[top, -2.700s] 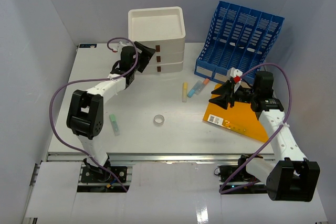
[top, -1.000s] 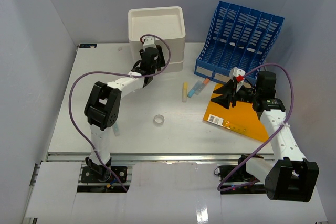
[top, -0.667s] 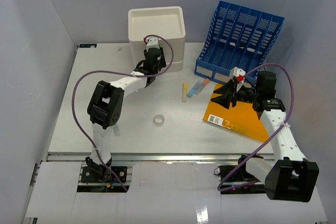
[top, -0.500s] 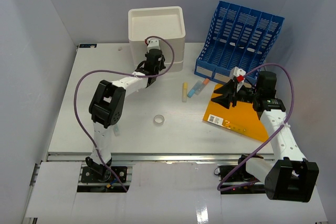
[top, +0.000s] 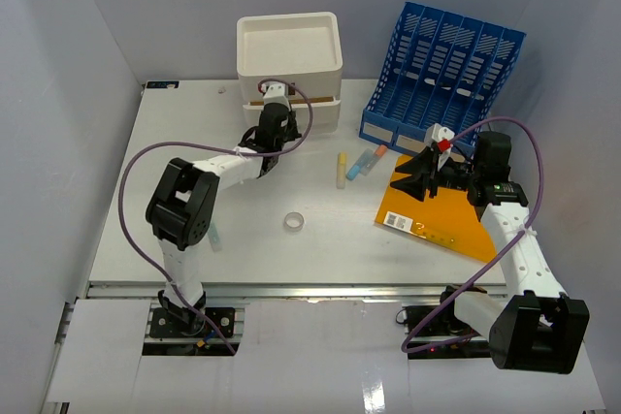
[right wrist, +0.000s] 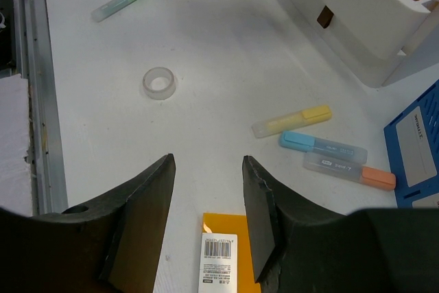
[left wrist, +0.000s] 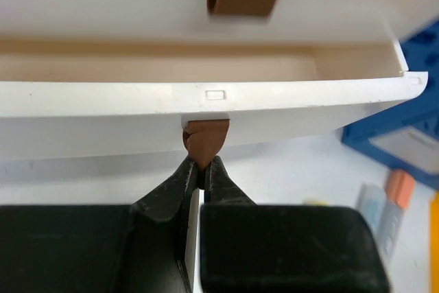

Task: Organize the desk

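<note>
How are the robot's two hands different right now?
The left gripper is pinched shut on the brown tab of a drawer; the right gripper is open and holds nothing. The left gripper is up against the white drawer box at the back of the desk; the right gripper hangs above the orange folder. Both have two black fingers.

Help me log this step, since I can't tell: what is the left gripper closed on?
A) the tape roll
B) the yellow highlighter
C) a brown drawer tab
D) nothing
C: in the left wrist view the left gripper pinches the brown tab on the front of a partly open white drawer.
</note>
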Action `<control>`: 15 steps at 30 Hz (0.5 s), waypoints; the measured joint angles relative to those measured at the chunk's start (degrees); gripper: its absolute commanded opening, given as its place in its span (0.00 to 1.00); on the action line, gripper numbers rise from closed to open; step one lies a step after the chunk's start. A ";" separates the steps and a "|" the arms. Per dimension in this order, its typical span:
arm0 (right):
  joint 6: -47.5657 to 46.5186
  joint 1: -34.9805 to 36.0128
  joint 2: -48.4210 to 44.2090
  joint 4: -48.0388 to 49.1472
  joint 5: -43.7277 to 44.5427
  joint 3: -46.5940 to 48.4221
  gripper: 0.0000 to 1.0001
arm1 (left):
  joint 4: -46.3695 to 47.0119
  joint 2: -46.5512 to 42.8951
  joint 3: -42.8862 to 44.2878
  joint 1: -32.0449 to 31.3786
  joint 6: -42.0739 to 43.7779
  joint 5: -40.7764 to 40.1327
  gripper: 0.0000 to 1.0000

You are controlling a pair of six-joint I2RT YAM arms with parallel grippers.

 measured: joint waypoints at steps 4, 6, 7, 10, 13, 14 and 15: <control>0.02 -0.02 0.00 -0.01 0.01 0.00 0.51 | 1.55 -5.99 -8.13 -0.48 -2.01 2.62 0.00; 0.02 -0.04 0.00 0.00 0.01 0.00 0.51 | 2.39 -8.71 -11.60 -0.90 -2.99 3.58 0.00; 0.02 -0.04 0.00 0.00 -0.01 0.00 0.51 | 2.54 -10.03 -13.20 -1.16 -3.42 4.00 0.00; -0.01 -0.11 0.00 0.00 -0.01 -0.02 0.52 | 3.03 -12.66 -16.37 -1.93 -4.50 4.91 0.00; -0.23 -0.25 0.00 -0.02 -0.16 -0.04 0.52 | 3.42 -14.20 -18.51 -2.40 -5.49 5.36 0.05; -0.30 -0.28 0.00 -0.03 -0.24 -0.04 0.52 | 3.47 -14.64 -19.07 -2.46 -5.80 5.50 0.12; -0.37 -0.30 0.00 -0.04 -0.31 -0.04 0.52 | 3.53 -15.05 -19.58 -2.50 -6.08 5.65 0.20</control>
